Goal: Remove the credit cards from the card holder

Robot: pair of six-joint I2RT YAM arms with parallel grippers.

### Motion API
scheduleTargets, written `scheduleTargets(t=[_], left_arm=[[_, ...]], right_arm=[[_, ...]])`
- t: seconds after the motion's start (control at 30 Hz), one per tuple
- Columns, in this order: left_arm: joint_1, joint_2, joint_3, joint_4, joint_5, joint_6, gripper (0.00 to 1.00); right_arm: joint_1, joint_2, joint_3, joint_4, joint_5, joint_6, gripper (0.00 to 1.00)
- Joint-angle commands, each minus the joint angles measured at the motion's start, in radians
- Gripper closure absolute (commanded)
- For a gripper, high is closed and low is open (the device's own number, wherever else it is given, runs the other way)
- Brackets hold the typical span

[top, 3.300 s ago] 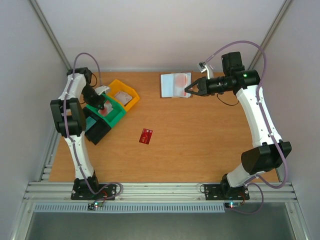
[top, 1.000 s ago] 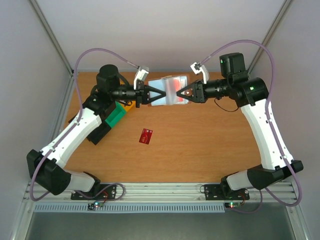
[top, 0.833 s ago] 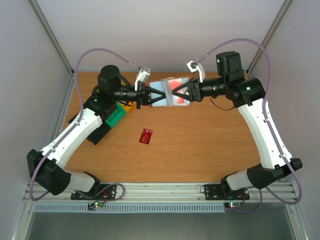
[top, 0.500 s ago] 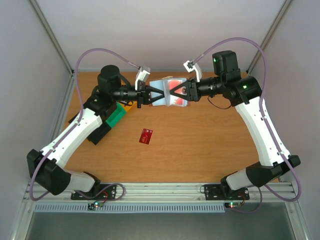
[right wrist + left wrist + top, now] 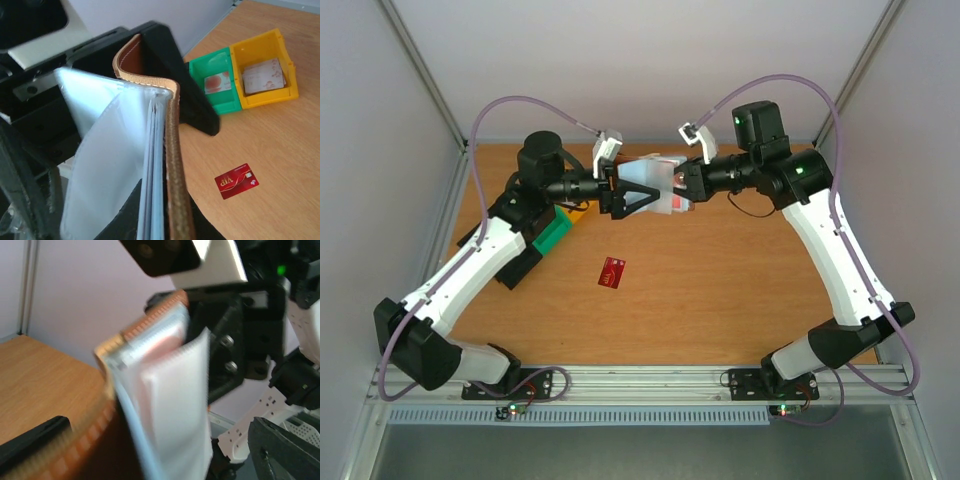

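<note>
The card holder [image 5: 655,185] hangs above the back of the table, brown outside, with pale clear sleeves fanned open. My right gripper [image 5: 682,187] is shut on its right edge; in the right wrist view the brown edge [image 5: 175,170] runs between my jaws. My left gripper [image 5: 638,196] is open, its fingers spread on either side of the holder's left part without pinching it. In the blurred left wrist view, a pinkish card shows through a sleeve [image 5: 165,347]. One red credit card [image 5: 612,272] lies flat on the table, also visible in the right wrist view [image 5: 236,180].
A green bin [image 5: 552,232] and a yellow bin [image 5: 265,70] stand at the back left, each with a card inside. A black bin stands beside the green bin. Both arms meet over the back middle of the table.
My left gripper has opened and let go of the holder's left side. My right gripper has moved a little left with the holder, whose sleeves now fan out.
</note>
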Motion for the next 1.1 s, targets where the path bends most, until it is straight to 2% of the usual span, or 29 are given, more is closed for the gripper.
scheduleTargets(t=[0.0,0.07,0.13,0.23,0.3,0.4,0.5,0.67,0.83,0.93,1.07], left_arm=[[-0.015,0.022,0.057,0.034,-0.086,-0.012,0.07],[-0.015,0.021,0.065,-0.021,-0.107,0.006,0.08],[-0.016,0.02,0.065,-0.039,-0.106,0.028,0.02],[-0.022,0.034,0.071,-0.038,-0.125,0.048,0.01],[-0.031,0.047,0.093,-0.078,-0.145,0.079,0.05],[-0.036,0.054,0.117,-0.137,-0.186,0.135,0.18],[-0.036,0.052,0.121,-0.18,-0.234,0.178,0.2],[-0.036,0.038,0.139,-0.313,-0.352,0.291,0.35],[-0.018,-0.023,0.078,-0.353,-0.538,0.41,0.32],[0.013,-0.022,0.074,-0.373,-0.669,0.394,0.29],[0.046,-0.013,0.086,-0.396,-0.699,0.369,0.27]], right_arm=[[0.053,0.002,0.041,-0.057,0.047,-0.056,0.99],[0.053,-0.003,0.04,-0.07,0.07,-0.065,0.99],[0.054,-0.008,0.043,-0.087,0.104,-0.07,0.99],[0.057,0.006,0.059,-0.099,0.162,-0.058,0.99],[0.069,0.026,0.095,-0.12,0.171,-0.065,0.99],[0.087,0.04,0.137,-0.152,0.179,-0.097,0.99],[0.087,0.029,0.135,-0.157,0.167,-0.123,0.99],[0.078,0.009,0.139,-0.175,0.138,-0.144,0.99],[0.003,0.014,0.146,-0.223,0.151,-0.111,0.99],[-0.002,0.034,0.168,-0.262,0.217,-0.098,0.99],[0.002,0.097,0.242,-0.34,0.457,-0.029,0.99]])
